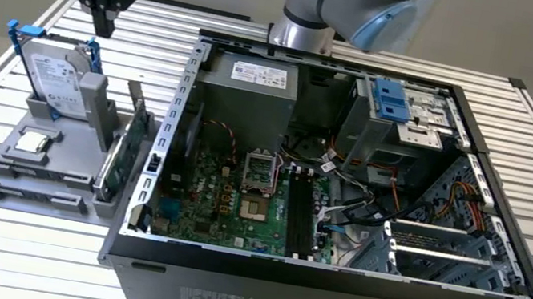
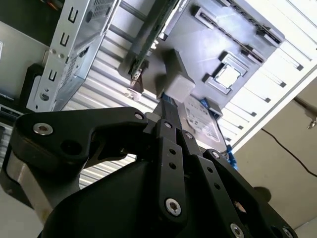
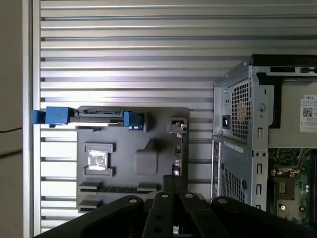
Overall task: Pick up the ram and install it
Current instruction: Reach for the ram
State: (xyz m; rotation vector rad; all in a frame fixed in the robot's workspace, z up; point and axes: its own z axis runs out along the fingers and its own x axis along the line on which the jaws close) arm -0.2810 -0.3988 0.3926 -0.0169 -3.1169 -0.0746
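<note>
The ram looks to be the dark narrow stick (image 1: 35, 174) seated edge-up in a slot near the front of the grey parts holder (image 1: 65, 152), on the exterior view's left. I also see the stick (image 3: 115, 189) in the first wrist view, just past my fingers (image 3: 168, 184), and the same stick (image 2: 233, 24) in the second wrist view. My black gripper (image 1: 105, 23) hangs well above the holder, near the tall grey block by the hard drive (image 1: 53, 77), with its fingers together and nothing between them. The gripper (image 2: 166, 111) points down at the holder.
The holder also carries the silver hard drive in a blue frame, a processor chip (image 1: 32, 144) and an upright green card (image 1: 134, 145). The open computer case (image 1: 332, 278) lies beside it on the slatted table (image 1: 1, 243), motherboard (image 1: 225, 200) exposed. Dark memory slots (image 1: 297, 212) sit mid-board.
</note>
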